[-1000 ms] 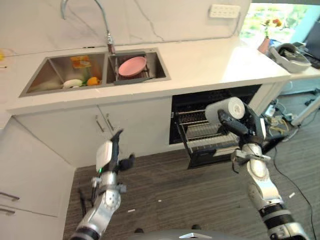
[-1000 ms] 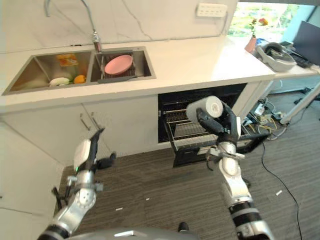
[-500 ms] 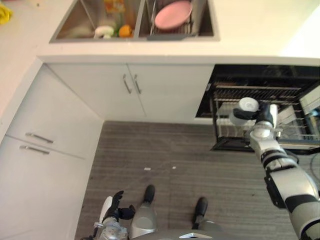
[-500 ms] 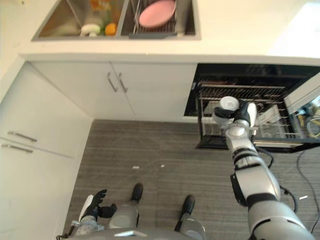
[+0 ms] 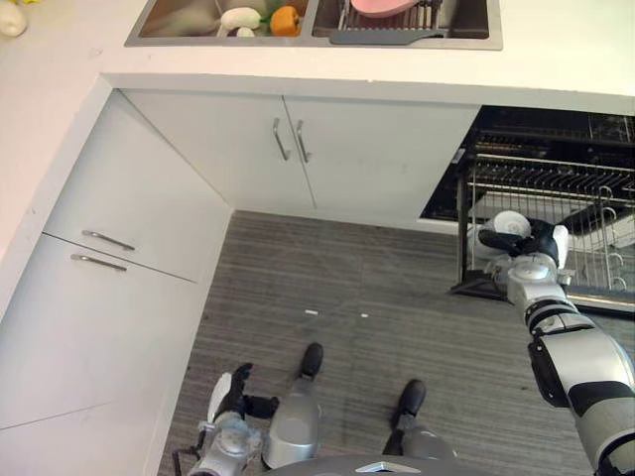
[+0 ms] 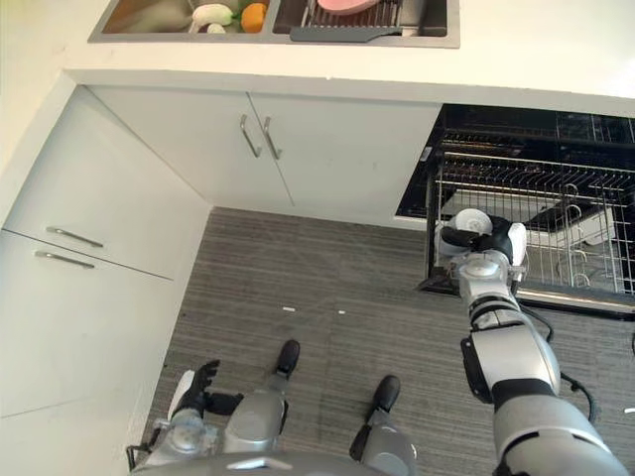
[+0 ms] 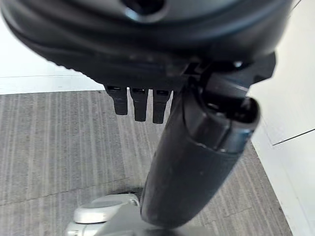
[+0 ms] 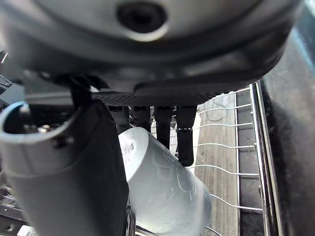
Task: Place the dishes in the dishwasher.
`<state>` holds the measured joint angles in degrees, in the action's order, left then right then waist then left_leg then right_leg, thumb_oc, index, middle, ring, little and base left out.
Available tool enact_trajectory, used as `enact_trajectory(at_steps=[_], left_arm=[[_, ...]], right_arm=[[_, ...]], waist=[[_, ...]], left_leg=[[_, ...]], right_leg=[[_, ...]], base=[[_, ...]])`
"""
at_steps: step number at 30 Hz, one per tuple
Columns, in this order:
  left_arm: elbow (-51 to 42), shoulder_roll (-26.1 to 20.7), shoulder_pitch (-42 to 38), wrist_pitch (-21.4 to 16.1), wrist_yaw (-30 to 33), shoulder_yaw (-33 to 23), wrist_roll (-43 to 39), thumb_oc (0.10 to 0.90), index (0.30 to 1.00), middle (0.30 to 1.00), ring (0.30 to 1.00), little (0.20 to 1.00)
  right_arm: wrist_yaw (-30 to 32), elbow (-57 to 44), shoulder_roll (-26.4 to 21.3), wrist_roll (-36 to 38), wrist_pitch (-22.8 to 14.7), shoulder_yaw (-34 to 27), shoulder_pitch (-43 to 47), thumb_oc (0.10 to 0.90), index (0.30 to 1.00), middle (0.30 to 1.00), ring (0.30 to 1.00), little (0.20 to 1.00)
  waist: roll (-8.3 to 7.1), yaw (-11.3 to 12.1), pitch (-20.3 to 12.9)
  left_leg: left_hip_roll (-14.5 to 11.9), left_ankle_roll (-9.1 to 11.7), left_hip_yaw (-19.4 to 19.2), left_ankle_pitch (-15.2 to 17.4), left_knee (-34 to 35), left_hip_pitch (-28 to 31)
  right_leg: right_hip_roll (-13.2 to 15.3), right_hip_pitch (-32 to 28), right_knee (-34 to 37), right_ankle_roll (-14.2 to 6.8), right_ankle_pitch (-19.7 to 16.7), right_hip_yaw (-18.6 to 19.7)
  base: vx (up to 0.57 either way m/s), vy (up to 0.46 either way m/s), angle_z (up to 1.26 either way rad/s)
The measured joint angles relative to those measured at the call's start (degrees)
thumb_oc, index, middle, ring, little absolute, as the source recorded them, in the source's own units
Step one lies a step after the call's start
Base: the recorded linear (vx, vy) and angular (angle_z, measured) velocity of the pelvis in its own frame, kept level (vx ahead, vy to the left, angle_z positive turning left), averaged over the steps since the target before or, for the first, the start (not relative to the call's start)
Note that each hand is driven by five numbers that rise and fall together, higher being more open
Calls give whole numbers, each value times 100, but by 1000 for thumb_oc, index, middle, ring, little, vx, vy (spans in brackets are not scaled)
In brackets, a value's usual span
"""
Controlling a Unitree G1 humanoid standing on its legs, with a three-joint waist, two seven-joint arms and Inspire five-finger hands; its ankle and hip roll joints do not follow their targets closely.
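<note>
My right hand is shut on a white cup, fingers over its side and thumb against it. The cup lies tilted over the front left corner of the pulled-out wire dishwasher rack, its open end facing away from the hand. A pink plate stands in the sink's right basin at the top edge. My left hand hangs low near the floor with relaxed fingers and holds nothing.
White cabinet doors stand left of the dishwasher, with drawers further left. The left basin holds an orange item and a white one. Upright wire tines line the rack. Small scraps lie on the grey floor.
The camera has tilted down towards the floor. My right hand has lowered the cup to the rack's front left corner. My left hand has dropped to my side.
</note>
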<state>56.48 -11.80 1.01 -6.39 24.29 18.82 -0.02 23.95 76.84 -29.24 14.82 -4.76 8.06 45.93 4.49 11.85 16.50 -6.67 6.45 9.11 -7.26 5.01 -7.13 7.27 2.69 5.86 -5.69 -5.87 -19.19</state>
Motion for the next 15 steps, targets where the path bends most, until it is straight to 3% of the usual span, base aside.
enact_trajectory(at_steps=[6,8,12,15], left_arm=[[192,-35,-28,-34,28,-143,1,800,900,900,900,900],[461,-59,-46,28,20,-289,-11,800,900,900,900,900],[697,-127,13,107,-22,-450,-62,800,900,900,900,900],[814,-129,40,176,-62,-472,-89,800,900,900,900,900]], right_arm=[[-124,-128,37,-5,-2,55,-13,800,900,900,900,900],[-240,-213,40,-4,28,110,-4,800,900,900,900,900],[-371,-637,48,8,78,161,-73,800,900,900,900,900],[-395,-1288,122,197,101,220,-276,800,900,900,900,900]], waist=[[-243,-164,-64],[-438,-288,-177],[-685,-427,-370],[-735,-506,-518]], left_leg=[[-3,4,-49,7,12,170],[-14,-2,-99,35,13,268],[-13,-34,-281,92,15,476],[-11,-71,-431,146,16,610]], right_leg=[[4,-141,0,-2,12,45],[3,-208,2,1,13,93],[11,-309,15,-3,9,262],[22,-360,15,-13,8,408]], base=[[30,-8,-3],[41,3,-13],[14,15,-22],[7,26,-21]])
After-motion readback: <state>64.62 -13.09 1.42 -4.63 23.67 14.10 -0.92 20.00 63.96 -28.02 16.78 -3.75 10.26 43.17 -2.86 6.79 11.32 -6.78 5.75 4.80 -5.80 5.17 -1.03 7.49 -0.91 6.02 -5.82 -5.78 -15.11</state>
